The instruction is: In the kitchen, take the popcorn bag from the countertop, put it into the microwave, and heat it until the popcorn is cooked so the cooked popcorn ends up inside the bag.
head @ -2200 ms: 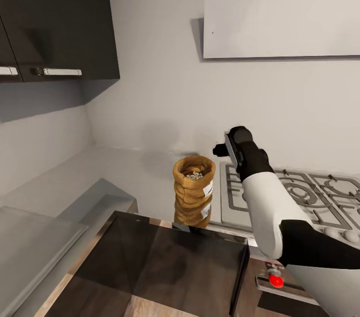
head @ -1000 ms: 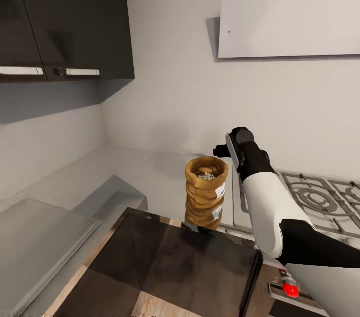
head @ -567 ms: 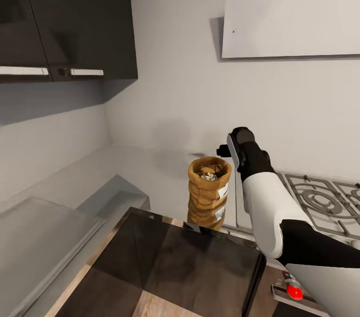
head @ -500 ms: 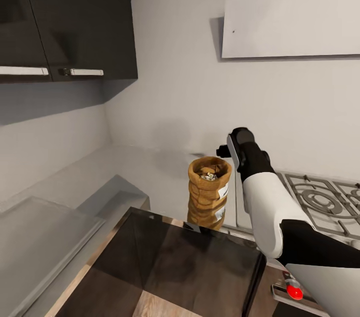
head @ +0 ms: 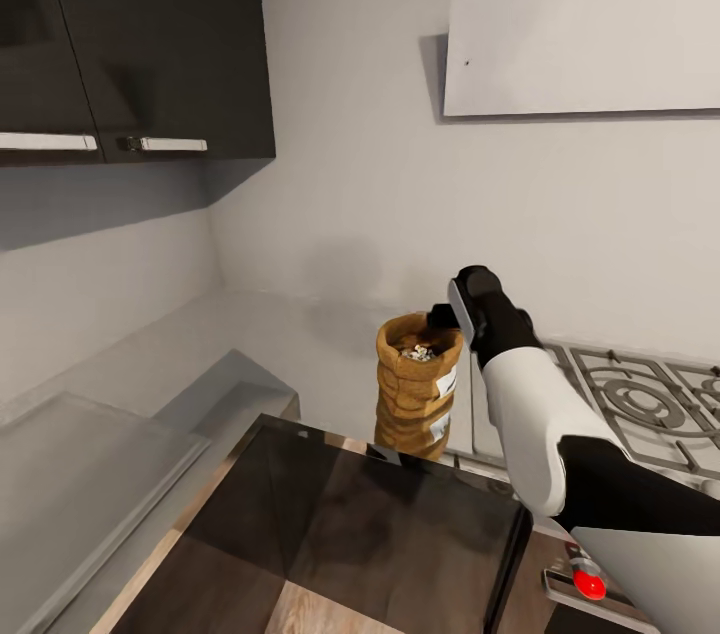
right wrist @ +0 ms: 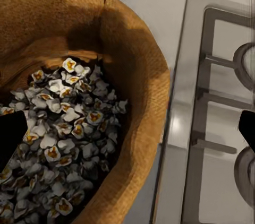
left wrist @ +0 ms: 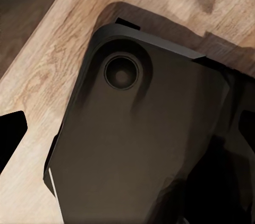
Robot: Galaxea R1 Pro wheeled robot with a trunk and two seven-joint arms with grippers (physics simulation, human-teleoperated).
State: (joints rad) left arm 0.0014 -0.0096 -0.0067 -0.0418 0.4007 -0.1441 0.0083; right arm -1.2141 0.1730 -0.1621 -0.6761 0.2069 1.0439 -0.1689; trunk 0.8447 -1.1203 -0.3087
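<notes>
Burlap popcorn bag [head: 417, 384] stands lower centre on the tabletop [head: 290, 344] beside the hob [head: 620, 409]. Right end effector [head: 443, 317], fingers spread, straddles its rim; a clumsy pinch could tip it, spilling popcorn [right wrist: 58, 144].

- Right arm [head: 530, 414]: smooth glossy white shell on the forearm, rounded and tapering toward the wrist.
- Wrist section [head: 490, 314]: black, bulbous housing with a thin pale grey band across it.
- Upper arm segment [head: 640, 494]: black sleeve-like casing joined to the white shell along a curved seam.
- Left wrist view: matte black moulded body panel [left wrist: 143, 149] with rounded corners and one raised circular boss [left wrist: 123, 72].
</notes>
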